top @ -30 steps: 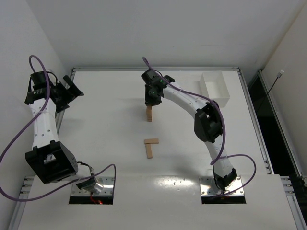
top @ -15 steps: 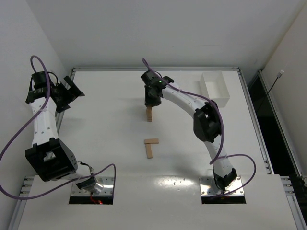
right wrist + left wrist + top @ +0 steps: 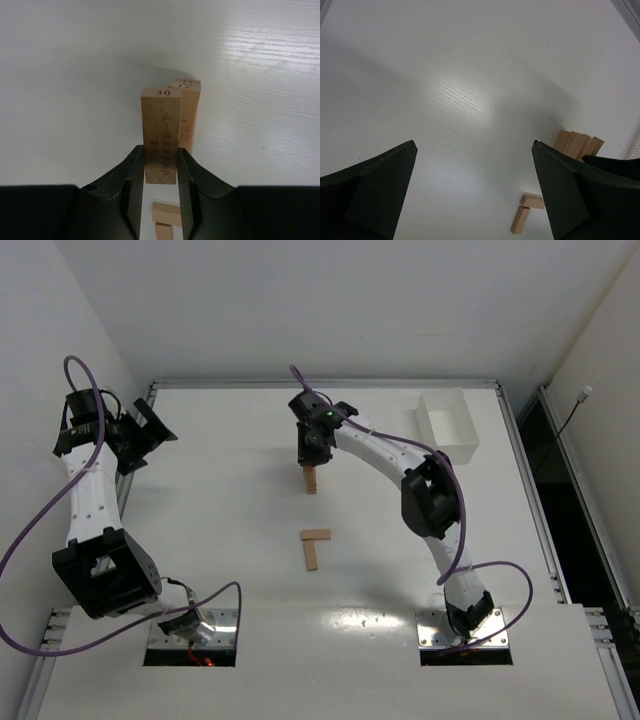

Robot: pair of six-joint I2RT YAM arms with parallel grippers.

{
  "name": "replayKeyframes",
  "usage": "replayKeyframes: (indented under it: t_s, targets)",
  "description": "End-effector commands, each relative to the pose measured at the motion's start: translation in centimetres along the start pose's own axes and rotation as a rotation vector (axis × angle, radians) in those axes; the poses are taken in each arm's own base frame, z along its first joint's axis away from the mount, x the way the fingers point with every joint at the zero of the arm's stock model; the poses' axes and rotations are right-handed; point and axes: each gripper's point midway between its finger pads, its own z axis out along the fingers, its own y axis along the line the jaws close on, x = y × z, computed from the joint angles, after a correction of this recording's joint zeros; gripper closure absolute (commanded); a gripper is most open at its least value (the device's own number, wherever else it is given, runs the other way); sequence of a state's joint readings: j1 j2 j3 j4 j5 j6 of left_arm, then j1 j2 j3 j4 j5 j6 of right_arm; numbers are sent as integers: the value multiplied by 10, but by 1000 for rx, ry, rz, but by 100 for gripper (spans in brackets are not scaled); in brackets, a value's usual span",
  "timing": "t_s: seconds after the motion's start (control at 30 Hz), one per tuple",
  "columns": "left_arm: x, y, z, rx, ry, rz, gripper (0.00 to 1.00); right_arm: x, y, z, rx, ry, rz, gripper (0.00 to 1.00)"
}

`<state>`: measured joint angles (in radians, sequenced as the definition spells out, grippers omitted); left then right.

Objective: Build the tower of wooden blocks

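Observation:
The tower [image 3: 311, 480] is a short stack of wood blocks at the table's middle back. My right gripper [image 3: 309, 448] hovers right above it. In the right wrist view the right gripper [image 3: 161, 150] is shut on a wood block marked 30 [image 3: 161, 120], held lengthwise just left of the stack's top blocks [image 3: 190, 112]; I cannot tell if they touch. Two loose wood blocks [image 3: 314, 545] lie in an L shape nearer the arms, also seen in the left wrist view [image 3: 526, 216]. My left gripper [image 3: 150, 430] is open and empty at the far left, fingers wide apart [image 3: 474, 145].
A white plastic bin [image 3: 447, 425] stands at the back right of the table. Metal rails run along the table's left edge [image 3: 130, 490] and right edge [image 3: 525, 480]. The tower also shows at the right of the left wrist view [image 3: 577, 145].
My right gripper has shifted slightly to the left with the block in it, staying above the tower. The left arm has barely moved.

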<state>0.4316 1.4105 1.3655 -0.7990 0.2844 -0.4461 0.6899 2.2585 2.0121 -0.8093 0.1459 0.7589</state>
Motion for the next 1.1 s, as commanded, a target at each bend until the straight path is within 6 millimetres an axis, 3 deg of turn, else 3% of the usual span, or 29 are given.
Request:
replayKeyframes:
  t_s: [0.0, 0.7, 0.8, 0.87, 0.93, 1.07]
  targets:
    - [-8, -5, 0, 22, -22, 2, 0, -2, 4, 2, -12, -15, -9, 100]
    - [-10, -7, 0, 34, -27, 5, 0, 2, -3, -1, 15, -12, -12, 99]
    - [-9, -6, 3, 31, -19, 2, 0, 2, -4, -3, 15, -12, -12, 91]
    - [-9, -6, 3, 31, -19, 2, 0, 2, -4, -3, 15, -12, -12, 77]
    - [-9, -6, 3, 31, -19, 2, 0, 2, -4, -3, 15, -12, -12, 69]
    - [-9, -6, 3, 31, -19, 2, 0, 4, -7, -1, 28, -10, -13, 65]
